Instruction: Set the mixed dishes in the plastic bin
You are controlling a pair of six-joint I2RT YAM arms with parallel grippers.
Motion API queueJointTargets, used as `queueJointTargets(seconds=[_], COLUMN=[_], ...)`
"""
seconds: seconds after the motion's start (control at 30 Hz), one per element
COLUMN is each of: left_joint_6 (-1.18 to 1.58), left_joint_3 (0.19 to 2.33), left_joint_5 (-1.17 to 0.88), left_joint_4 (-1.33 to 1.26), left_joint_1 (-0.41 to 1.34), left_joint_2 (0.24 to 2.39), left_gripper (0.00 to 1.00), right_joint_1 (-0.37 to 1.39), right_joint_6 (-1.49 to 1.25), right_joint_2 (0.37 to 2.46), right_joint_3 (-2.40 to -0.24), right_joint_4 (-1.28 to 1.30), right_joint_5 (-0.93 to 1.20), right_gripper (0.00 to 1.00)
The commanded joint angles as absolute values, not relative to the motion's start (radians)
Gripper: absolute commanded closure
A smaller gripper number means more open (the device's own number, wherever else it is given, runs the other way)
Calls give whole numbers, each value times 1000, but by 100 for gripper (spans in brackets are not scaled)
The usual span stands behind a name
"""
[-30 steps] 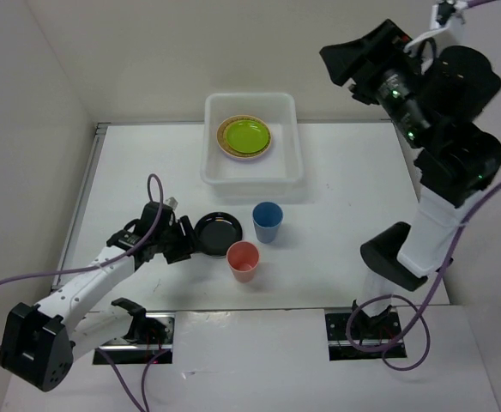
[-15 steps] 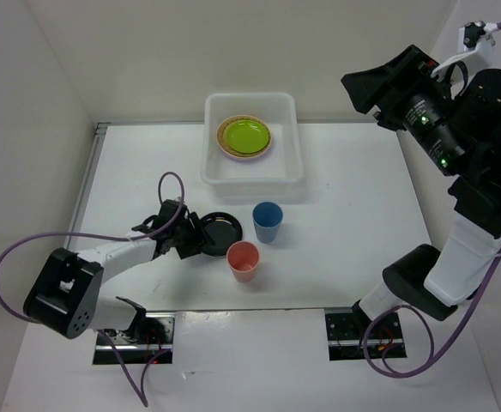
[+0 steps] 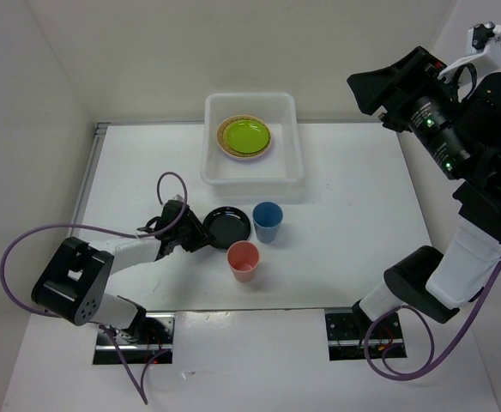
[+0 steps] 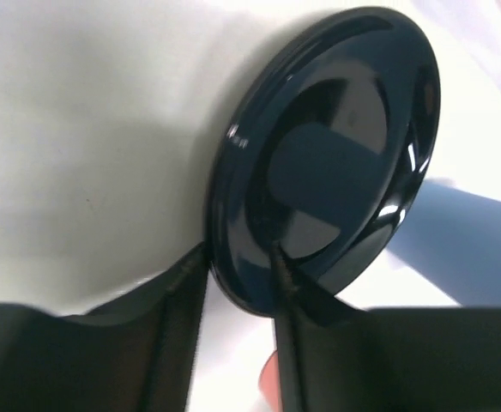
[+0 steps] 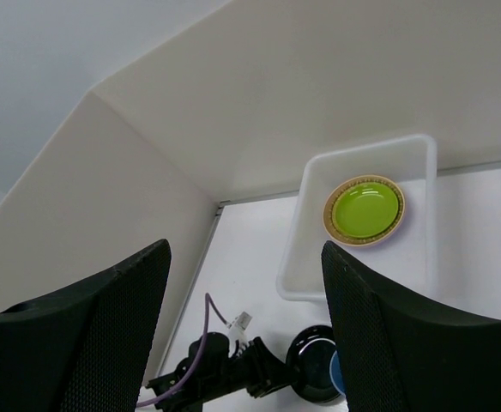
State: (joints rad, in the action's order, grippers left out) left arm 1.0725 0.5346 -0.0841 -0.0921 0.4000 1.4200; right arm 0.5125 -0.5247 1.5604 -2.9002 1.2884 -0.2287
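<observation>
White walls close round a white worktop (image 3: 353, 215), which I am watching from overhead and from both wrists; the plastic bin (image 3: 252, 178) sits at the far middle, and inside it the lime green plate (image 3: 244, 136) lies on top of the woven tan plate (image 3: 221, 137), only the tan rim showing around it; both sit just left of the bin's middle.

On the near side of the bin, the black plate (image 3: 227, 227) is out on the worktop; the left gripper (image 3: 197, 233) reaches it from the left, low and stretched out; from the left wrist I see the jaws closing on the plate's near rim, one finger (image 4: 180, 283) under the edge and the other on the glossy inner face; the plate looks tipped up in that view, though I cannot tell how far.

Just right of the black plate, the blue cup (image 3: 268, 220) stands upright; the pink cup (image 3: 243, 258) stands upright a little nearer to me, beside both.

High up on the right, the right gripper (image 5: 244, 283) hangs well above the worktop; its jaws are spread wide with nothing between them.
</observation>
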Motion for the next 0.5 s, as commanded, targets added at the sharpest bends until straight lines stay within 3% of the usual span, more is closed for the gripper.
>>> queueJointTargets(seconds=[0.0, 0.1, 0.3, 0.47], left_joint_6=[1121, 1150, 1170, 1190], left_joint_3=[457, 434, 402, 393], left_joint_5=[-35, -35, -12, -3], left_joint_4=[-123, -170, -198, -238], left_joint_1=[402, 402, 402, 402], left_joint_2=[1450, 1450, 1450, 1470], left_gripper=[61, 68, 70, 78], right_joint_1=[514, 514, 514, 514], right_joint_6=[-503, -503, -503, -503], right_joint_2=[1580, 1580, 1580, 1589], right_joint_3=[-2919, -2919, -2928, -2937], right_joint_4=[1296, 1296, 1296, 1296], right_joint_5=[-239, -239, -230, -230], right_gripper=[24, 24, 24, 24])
